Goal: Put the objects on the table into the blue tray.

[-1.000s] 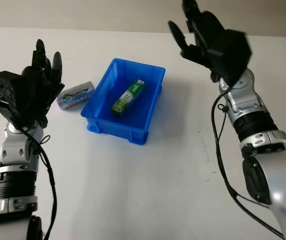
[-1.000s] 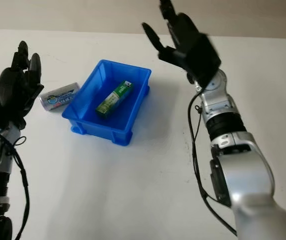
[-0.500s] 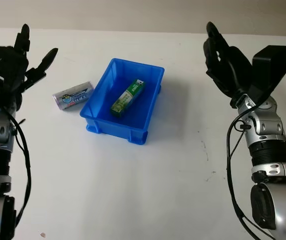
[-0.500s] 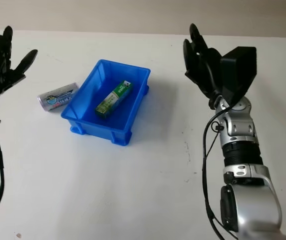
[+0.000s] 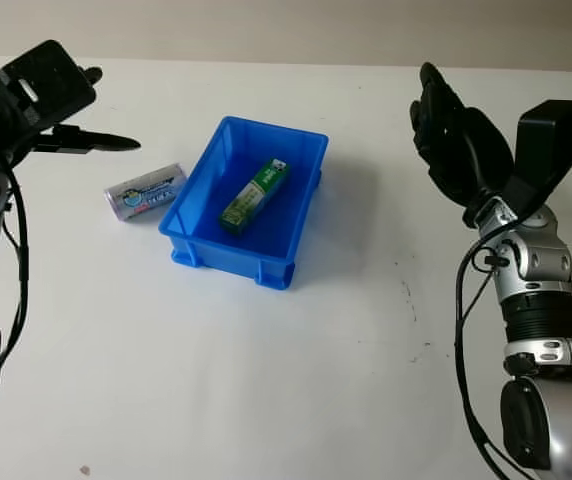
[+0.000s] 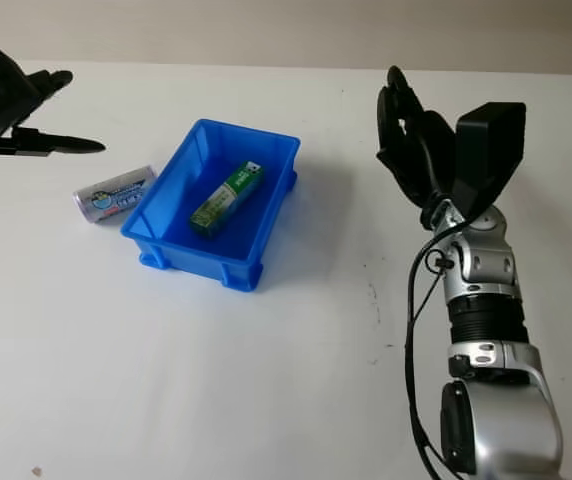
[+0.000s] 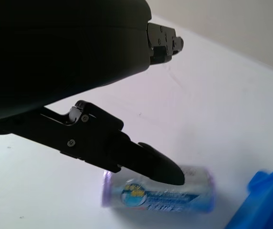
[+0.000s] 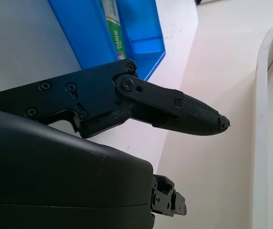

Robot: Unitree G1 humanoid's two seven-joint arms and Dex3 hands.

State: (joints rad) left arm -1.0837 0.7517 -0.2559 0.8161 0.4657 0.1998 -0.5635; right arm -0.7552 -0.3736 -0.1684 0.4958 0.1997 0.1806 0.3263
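Observation:
The blue tray [image 5: 198,240] stands at the table's middle, with a green box [image 5: 256,194] lying inside it. A silver can with a blue label [image 5: 145,191] lies on its side on the table, just left of the tray. My left hand [image 5: 41,95] hovers above and to the far left of the can, open, holding nothing. In the left wrist view one of its fingers [image 7: 146,162] reaches over the can [image 7: 158,196]. My right hand [image 5: 461,145] is raised to the right of the tray, open and holding nothing. The right wrist view shows the tray [image 8: 93,38] and the green box [image 8: 112,26].
The white table [image 5: 296,380] stretches bare in front of the tray and between the two arms. Its back edge meets a beige wall [image 5: 266,30].
My left hand has turned, staying at about the same height at the far left above the can. My right hand has come down on the right side of the tray and settled there.

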